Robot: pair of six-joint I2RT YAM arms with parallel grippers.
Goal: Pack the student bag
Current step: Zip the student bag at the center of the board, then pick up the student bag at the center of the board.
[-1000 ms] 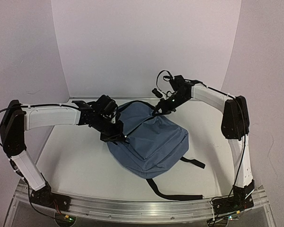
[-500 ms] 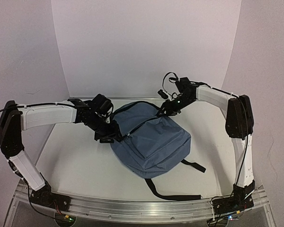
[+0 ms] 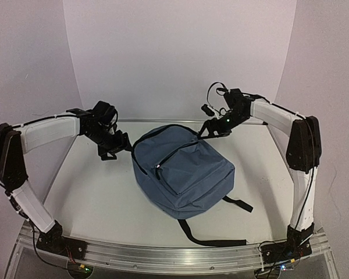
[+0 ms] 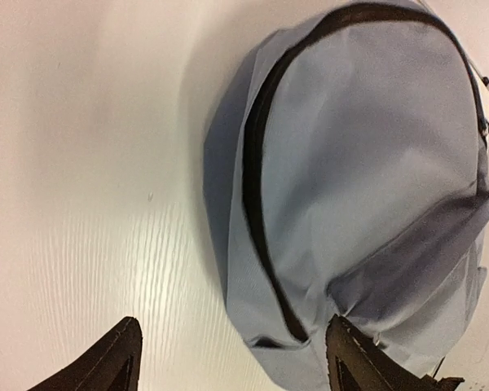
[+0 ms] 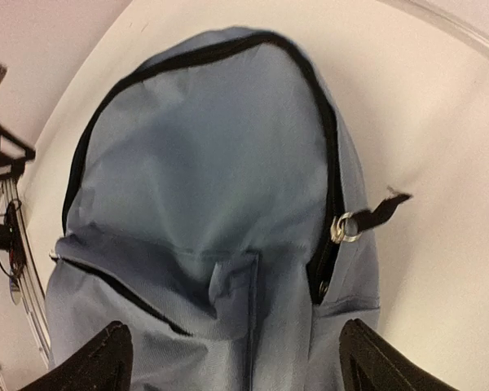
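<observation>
Two arms: both are reaching in over the table (image 3: 87, 197), one on each side of the bag (image 3: 183, 174).
Bag: it is lying flat mid-table, front pocket facing up, rounded top pointing toward the far wall.
Left gripper (image 3: 117, 150): it is hovering just beside the bag's far left edge, jaws standing apart and gripping nothing; in the wrist view its fingers (image 4: 106, 371) are framing bare table and the bag's side.
Right gripper (image 3: 208, 130): it is hanging at the bag's far right corner, jaws standing wide apart and holding nothing.
Zipper (image 5: 332, 163): it is running as a dark band around the bag's top.
Pull (image 5: 345, 228): its ring and black tab are sitting on the bag's right side.
Straps (image 3: 212, 238): black ones are trailing from under the bag toward the near edge.
</observation>
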